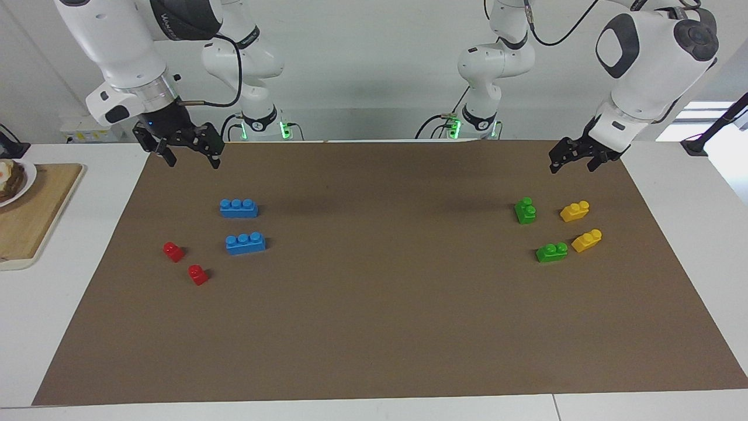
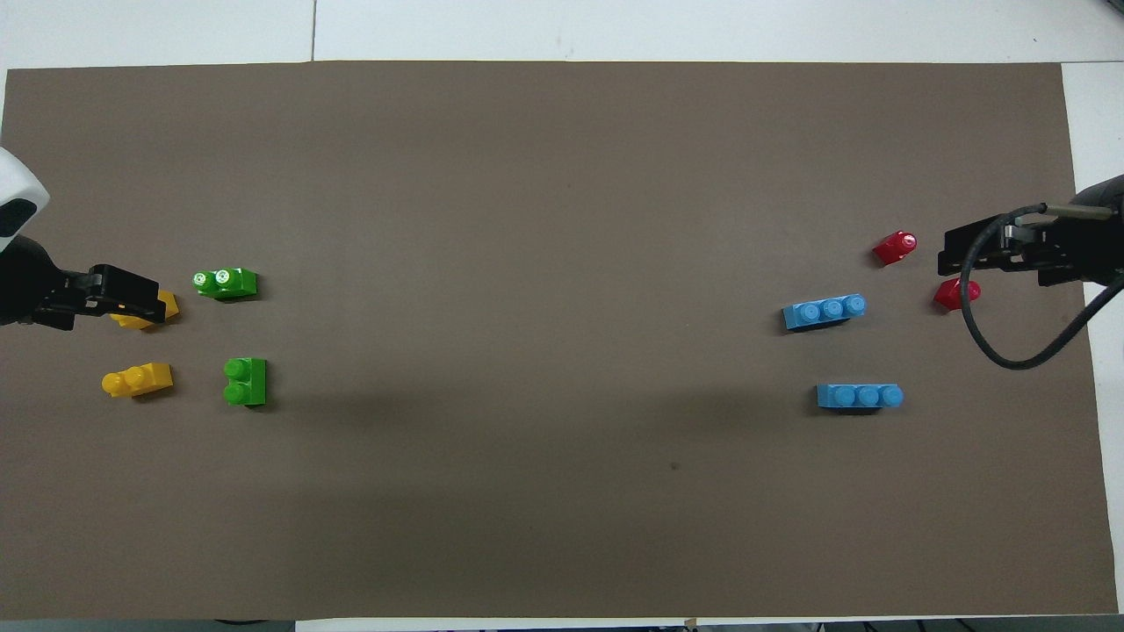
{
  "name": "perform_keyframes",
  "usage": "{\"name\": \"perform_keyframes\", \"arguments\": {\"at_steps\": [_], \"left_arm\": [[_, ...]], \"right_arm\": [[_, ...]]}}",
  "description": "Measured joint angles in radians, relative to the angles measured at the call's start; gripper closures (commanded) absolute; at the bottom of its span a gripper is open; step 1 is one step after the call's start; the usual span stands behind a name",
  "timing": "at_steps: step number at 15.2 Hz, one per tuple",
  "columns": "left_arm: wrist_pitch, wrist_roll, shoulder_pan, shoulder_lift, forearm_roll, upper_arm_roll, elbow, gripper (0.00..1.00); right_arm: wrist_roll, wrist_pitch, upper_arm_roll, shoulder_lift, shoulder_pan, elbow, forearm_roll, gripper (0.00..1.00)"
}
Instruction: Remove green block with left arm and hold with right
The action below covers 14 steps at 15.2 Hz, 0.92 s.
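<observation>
- The brown mat point(image 1: 374, 327) covers most of the white table point(image 1: 35, 327), and every brick lies on it.
- The right gripper point(image 1: 186, 153) hangs in the air over the mat's edge nearest the robots, at the right arm's end; its fingers stand apart with nothing between them.
- The left gripper point(image 1: 575, 159) hangs in the air at the left arm's end, over the mat's near edge, and holds nothing; its fingers are open.
- Two blue bricks point(image 1: 239, 208) lie below the right gripper, farther from the robots, with two red bricks point(image 1: 173, 251) farther out again.
- One green block point(image 1: 526, 210) lies below the left gripper, a little toward the table's middle and well apart from its fingertips.
- The second green block point(image 1: 552, 252) lies farther from the robots than the first, near it but not touching.
- Two yellow bricks point(image 1: 575, 211) lie just beside the green ones, toward the left arm's end.
- In the overhead view the left gripper point(image 2: 132, 303) covers part of one yellow brick point(image 2: 167, 307).
</observation>
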Motion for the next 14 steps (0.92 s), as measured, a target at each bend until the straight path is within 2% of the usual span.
{"name": "perform_keyframes", "arguments": {"at_steps": [5, 14], "left_arm": [[-0.022, 0.0, -0.041, 0.04, 0.001, 0.003, 0.051, 0.0], [-0.017, -0.001, -0.041, 0.044, 0.001, 0.019, 0.086, 0.0]], "right_arm": [[-0.001, -0.001, -0.001, 0.001, 0.0, -0.001, -0.003, 0.01], [-0.001, -0.001, -0.002, 0.001, -0.002, -0.001, -0.041, 0.01]]}}
